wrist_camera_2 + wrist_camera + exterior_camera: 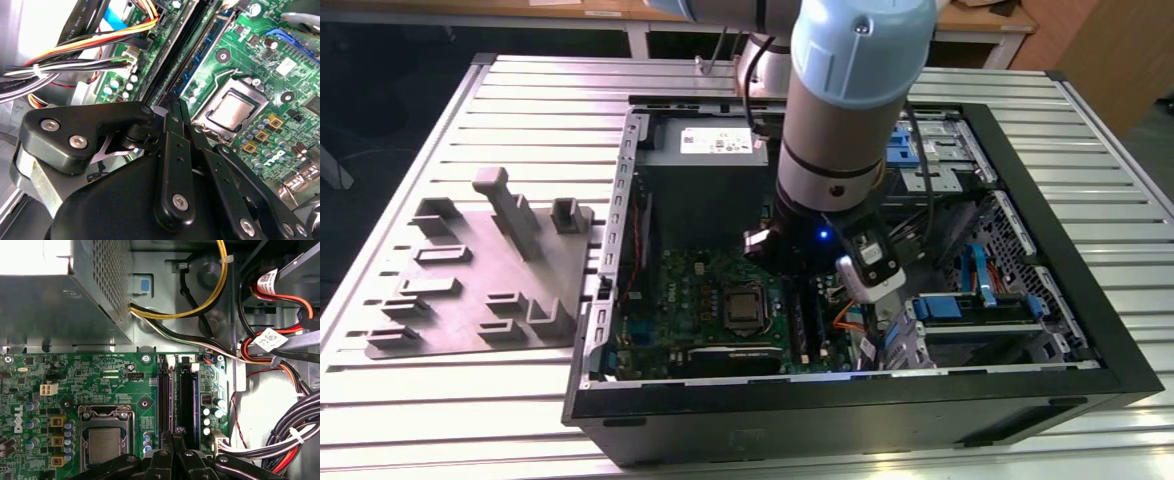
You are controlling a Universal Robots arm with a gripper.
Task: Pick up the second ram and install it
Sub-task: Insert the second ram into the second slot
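The gripper (176,436) is low inside the open computer case, over the long memory slots of the green motherboard (75,380). Its black fingers (172,150) are closed together. In line with the fingertips, a slim dark stick that I take for the second ram (186,400) stands on edge along a slot. It also appears in the second wrist view as a dark band (187,50). Its middle is hidden under the fingers. In the exterior view the arm's wrist (834,225) hides the gripper above the motherboard (680,290).
The grey holder tray (480,270) with upright posts lies on the slatted table at the exterior view's left, outside the case. The processor socket (102,442) is beside the slots. Cable bundles (280,440) and the power supply box (55,305) crowd the slots.
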